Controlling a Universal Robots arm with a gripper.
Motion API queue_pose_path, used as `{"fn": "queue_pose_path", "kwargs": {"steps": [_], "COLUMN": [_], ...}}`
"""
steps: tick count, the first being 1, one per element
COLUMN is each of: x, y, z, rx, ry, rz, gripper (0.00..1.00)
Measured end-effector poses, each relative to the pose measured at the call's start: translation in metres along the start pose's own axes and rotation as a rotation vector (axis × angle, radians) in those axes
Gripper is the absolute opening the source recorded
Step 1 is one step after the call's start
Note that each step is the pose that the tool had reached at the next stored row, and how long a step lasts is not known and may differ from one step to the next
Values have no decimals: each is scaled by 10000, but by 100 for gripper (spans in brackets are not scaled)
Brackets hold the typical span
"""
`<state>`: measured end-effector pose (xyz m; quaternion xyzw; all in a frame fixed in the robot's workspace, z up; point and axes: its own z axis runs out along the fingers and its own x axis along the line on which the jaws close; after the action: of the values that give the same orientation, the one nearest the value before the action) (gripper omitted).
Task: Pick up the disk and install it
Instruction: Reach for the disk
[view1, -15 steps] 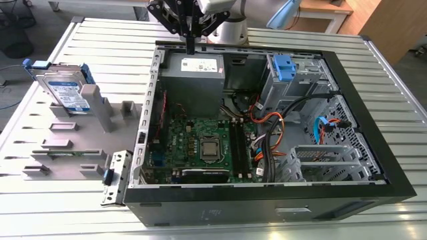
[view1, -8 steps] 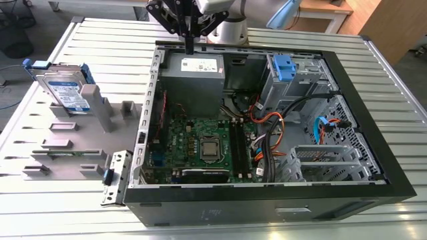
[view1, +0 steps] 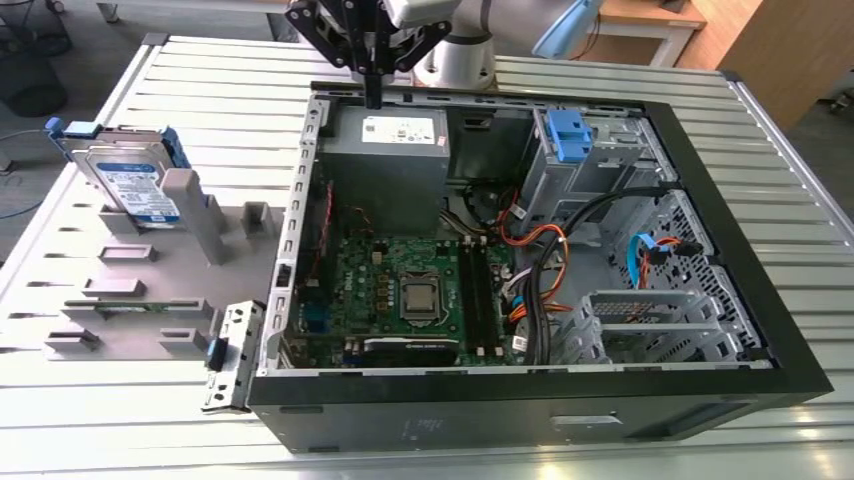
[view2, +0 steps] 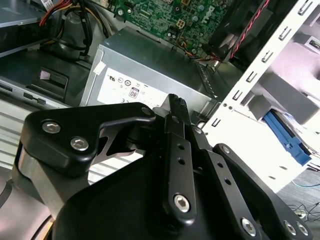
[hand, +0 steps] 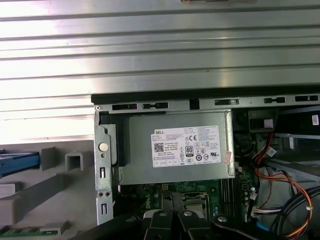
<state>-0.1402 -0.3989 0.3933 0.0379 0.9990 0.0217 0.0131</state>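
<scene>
The disk (view1: 127, 185) is a silver drive with a blue-and-white label and blue side rails. It stands on edge in a grey fixture (view1: 200, 215) at the exterior view's left, outside the computer case. Its blue rail also shows in both wrist views (view2: 287, 140) (hand: 17, 162). My gripper (view1: 372, 98) hangs over the case's back wall, above the power supply, well to the exterior view's right of the disk. Its black fingers (view2: 175, 107) are pressed together with nothing between them.
The open computer case (view1: 787, 330) lies on a slatted metal table (view1: 200, 70). Inside are a grey power supply (view1: 387, 150) with a white sticker, the motherboard (view1: 400, 290), loose cables (view1: 547, 260) and a blue bracket (view1: 567, 135) at a drive bay.
</scene>
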Motion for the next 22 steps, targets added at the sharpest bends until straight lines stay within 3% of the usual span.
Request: {"fn": "queue_pose_path", "kwargs": {"steps": [22], "x": [90], "y": [-7], "z": [-2], "rx": [-1], "ry": [0], "rz": [0], "gripper": [11]}}
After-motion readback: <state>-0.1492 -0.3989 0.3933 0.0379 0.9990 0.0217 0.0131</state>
